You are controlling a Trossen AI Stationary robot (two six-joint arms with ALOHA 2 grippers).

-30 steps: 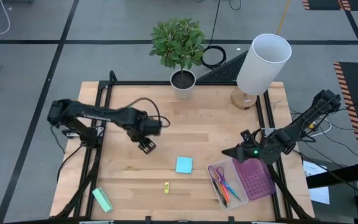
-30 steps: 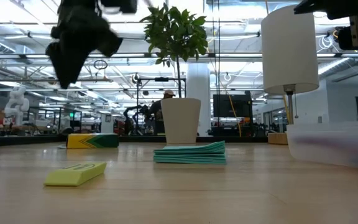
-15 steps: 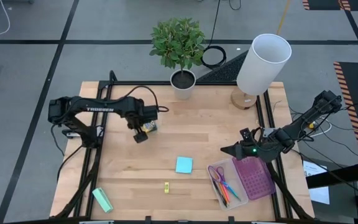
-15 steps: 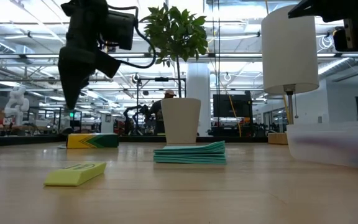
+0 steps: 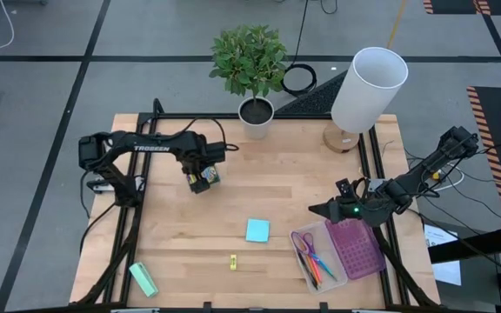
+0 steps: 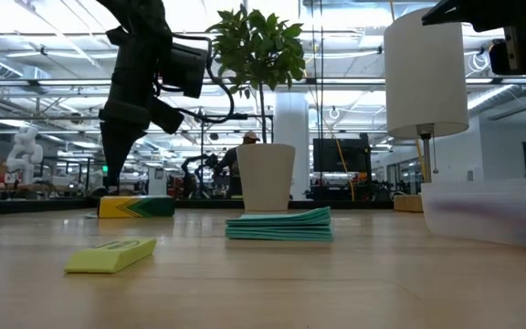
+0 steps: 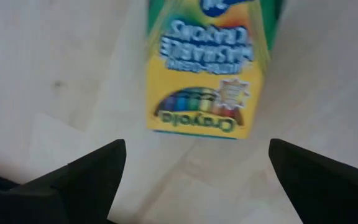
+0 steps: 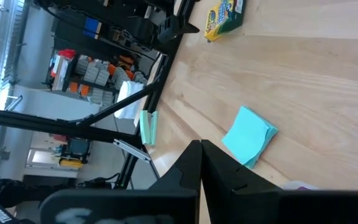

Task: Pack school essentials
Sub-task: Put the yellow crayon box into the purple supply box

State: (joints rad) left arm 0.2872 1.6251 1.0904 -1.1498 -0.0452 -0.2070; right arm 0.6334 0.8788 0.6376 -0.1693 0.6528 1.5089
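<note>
Crayon box (image 5: 204, 178) lies flat on the table's far-left part, well apart from the clear bin (image 5: 342, 258) at the near-right edge. Left gripper (image 5: 200, 182) is placed directly above the box; in the left wrist view its 2 fingers are spread wide, with the box (image 7: 207, 68) ahead of the tips and not between them. No contact is seen.

Risks, as judged: a descent begun from this offset could land 1 fingertip on the box lid and push it away. The smooth carton could also skid or twist when the jaws close. A long carry to the bin follows, so a shallow grip could be lost on the way.

Right gripper (image 5: 317, 211) waits beside the bin, jaws pressed together in its wrist view.

Sticky-note pad (image 5: 257, 230) and tiny yellow piece (image 5: 232, 260) remain on open wood. Scissors (image 5: 306, 248) lie in the bin; pen and pencils there are hard to separate. Gap between fingertips and box cannot be made out.
</note>
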